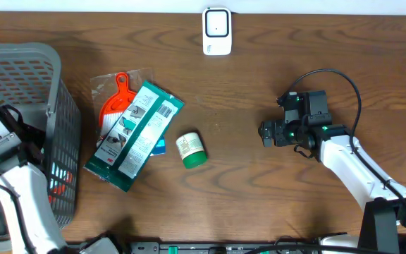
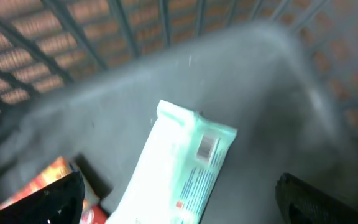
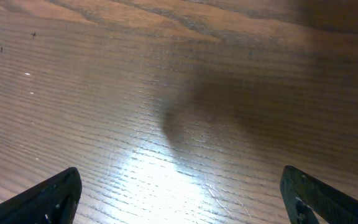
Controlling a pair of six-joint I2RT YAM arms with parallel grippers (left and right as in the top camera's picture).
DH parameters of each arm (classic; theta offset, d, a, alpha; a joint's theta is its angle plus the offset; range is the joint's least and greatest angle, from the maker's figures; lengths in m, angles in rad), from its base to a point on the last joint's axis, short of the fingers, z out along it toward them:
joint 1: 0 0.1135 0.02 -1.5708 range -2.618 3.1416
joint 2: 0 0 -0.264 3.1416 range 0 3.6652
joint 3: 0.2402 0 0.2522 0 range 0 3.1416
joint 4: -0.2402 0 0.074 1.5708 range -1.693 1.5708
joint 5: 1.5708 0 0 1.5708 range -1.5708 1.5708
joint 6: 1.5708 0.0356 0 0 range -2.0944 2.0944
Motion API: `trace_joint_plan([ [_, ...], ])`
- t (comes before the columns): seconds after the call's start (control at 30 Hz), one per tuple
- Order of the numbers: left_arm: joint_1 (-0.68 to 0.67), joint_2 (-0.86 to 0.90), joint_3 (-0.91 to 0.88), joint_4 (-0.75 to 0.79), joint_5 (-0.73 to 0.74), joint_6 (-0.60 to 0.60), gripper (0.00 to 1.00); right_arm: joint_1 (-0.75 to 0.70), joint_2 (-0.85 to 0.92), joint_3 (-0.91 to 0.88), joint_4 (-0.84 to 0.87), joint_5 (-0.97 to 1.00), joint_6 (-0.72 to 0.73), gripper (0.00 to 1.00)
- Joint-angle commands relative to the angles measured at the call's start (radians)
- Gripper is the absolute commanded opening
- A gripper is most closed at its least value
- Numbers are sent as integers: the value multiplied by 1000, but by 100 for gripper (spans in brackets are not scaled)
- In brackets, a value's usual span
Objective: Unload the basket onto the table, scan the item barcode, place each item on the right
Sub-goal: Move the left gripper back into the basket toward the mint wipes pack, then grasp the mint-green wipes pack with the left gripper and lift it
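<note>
A white barcode scanner [image 1: 217, 32] stands at the table's back edge. My left arm [image 1: 2, 137] reaches into the grey basket [image 1: 60, 106] at the left. In the left wrist view, a white and teal packet [image 2: 185, 168] with a small barcode label [image 2: 207, 147] lies on the basket floor, below my open left gripper [image 2: 179, 186], which is not touching it. Over bare wood at the right, my right gripper [image 1: 265, 133] [image 3: 180, 180] stands open with nothing between its fingers.
On the table lie a green and white packet [image 1: 138, 134], an orange item in clear wrap [image 1: 116, 99], something small and blue [image 1: 159, 147] and a green-lidded jar [image 1: 190, 149]. A red-orange pack [image 2: 45, 180] lies in the basket beside the white packet.
</note>
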Motion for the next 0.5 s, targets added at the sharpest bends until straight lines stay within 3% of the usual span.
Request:
trace_joint_plan([
  [0.0,42,67,48,-6,65,-8,97,10,4,-6,2,-13,6,99],
  [0.47,155,219,177,-101,79,55,97,10,4,-6,1,-13,6,99],
])
